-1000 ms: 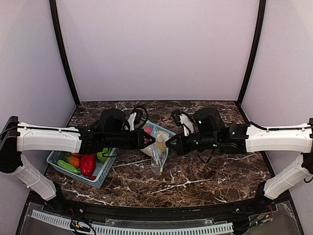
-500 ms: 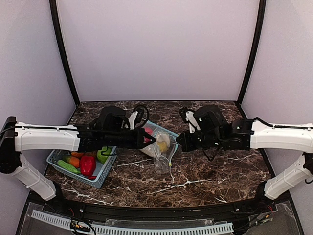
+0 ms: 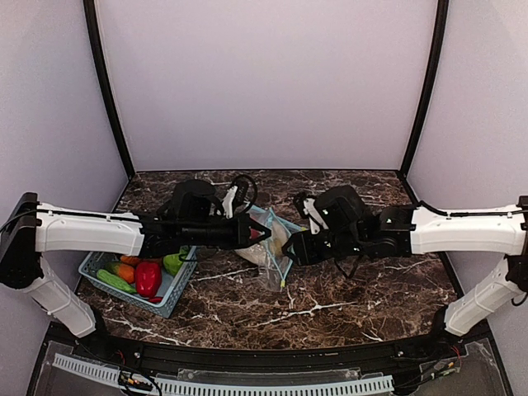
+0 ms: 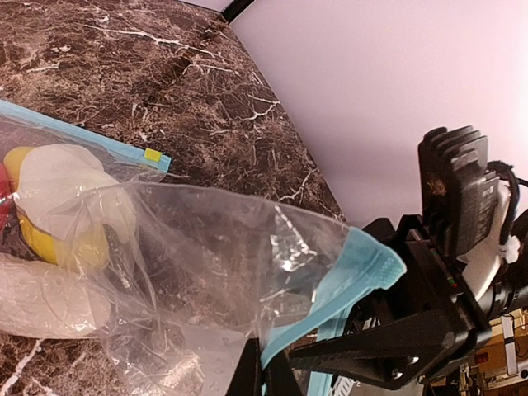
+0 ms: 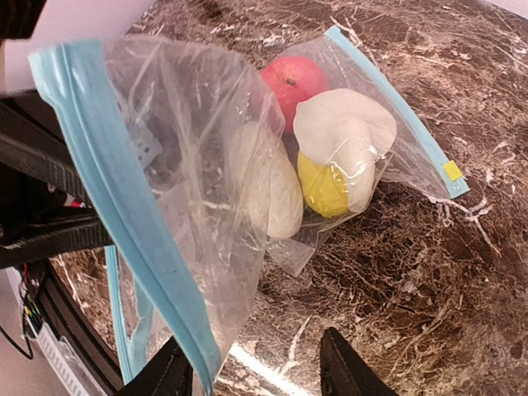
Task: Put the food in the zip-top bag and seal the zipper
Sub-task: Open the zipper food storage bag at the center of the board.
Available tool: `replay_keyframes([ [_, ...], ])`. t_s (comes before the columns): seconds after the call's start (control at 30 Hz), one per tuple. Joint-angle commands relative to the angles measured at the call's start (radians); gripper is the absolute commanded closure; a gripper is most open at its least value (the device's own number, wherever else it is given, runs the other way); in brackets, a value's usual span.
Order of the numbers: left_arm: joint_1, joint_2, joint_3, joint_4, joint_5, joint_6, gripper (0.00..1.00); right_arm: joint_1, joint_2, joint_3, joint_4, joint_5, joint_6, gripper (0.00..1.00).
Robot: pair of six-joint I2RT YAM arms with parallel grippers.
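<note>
Bag inspection, top view: we find the zip-top bag [image 3: 269, 249] near the middle of the marble table [image 3: 346, 305], lifted at its mouth between the two arms. The left gripper [image 3: 257, 234] reaches it from 9 o'clock and the right gripper [image 3: 290, 247] from 3 o'clock.

In the left wrist view, we see the left gripper [image 4: 264, 373] with its jaws pinched together on the bag's blue zipper strip [image 4: 363, 276] and the clear film below it.

In the right wrist view, the right gripper [image 5: 257, 368] has its fingers spread apart and released. The strip [image 5: 124, 206] runs down just beside the finger at 7 o'clock, and we cannot tell whether it touches. The mouth gapes, so the zipper is unsealed.

Inside the bag, at its far end resting on the table, we note a red fruit [image 5: 289, 82], a white piece [image 5: 346, 132], a yellow piece [image 5: 322, 188] and a cream piece [image 5: 274, 196], all bunched together.

The remaining food sits in the teal basket [image 3: 172, 299] at 8 o'clock of the bag. We count a red pepper [image 3: 148, 278], a cucumber [image 3: 114, 281], a carrot [image 3: 124, 271] and a green piece [image 3: 172, 262].
</note>
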Motion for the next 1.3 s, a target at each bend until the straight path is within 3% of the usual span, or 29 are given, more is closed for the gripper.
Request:
replay_keyframes([
  [0.0, -0.005, -0.019, -0.030, 0.031, 0.007, -0.017, 0.99, 0.020, 0.062, 0.027, 0.017, 0.000, 0.029, 0.46],
  [0.2, -0.004, -0.050, -0.046, 0.017, -0.016, -0.001, 0.99, 0.020, 0.132, 0.032, -0.020, 0.049, 0.091, 0.39],
  [0.4, -0.005, -0.105, -0.043, -0.123, -0.092, 0.064, 0.99, 0.021, 0.141, 0.037, -0.132, 0.149, 0.147, 0.45],
  [0.63, -0.004, -0.106, -0.028, -0.232, -0.056, 0.114, 0.99, 0.019, 0.145, 0.068, -0.234, 0.235, 0.152, 0.56],
  [0.8, -0.005, -0.118, -0.014, -0.329, -0.151, 0.121, 0.99, 0.019, 0.137, 0.083, -0.257, 0.241, 0.146, 0.57],
  [1.07, -0.005, -0.080, -0.044, -0.166, -0.099, 0.020, 0.99, 0.021, 0.084, 0.047, -0.074, 0.019, 0.041, 0.38],
  [1.17, -0.004, -0.056, -0.051, -0.121, -0.085, -0.008, 0.99, 0.024, 0.086, 0.032, -0.041, 0.000, 0.049, 0.40],
  [1.27, -0.004, -0.055, -0.052, -0.109, -0.090, -0.012, 0.99, 0.025, 0.092, 0.020, -0.033, 0.001, 0.059, 0.52],
])
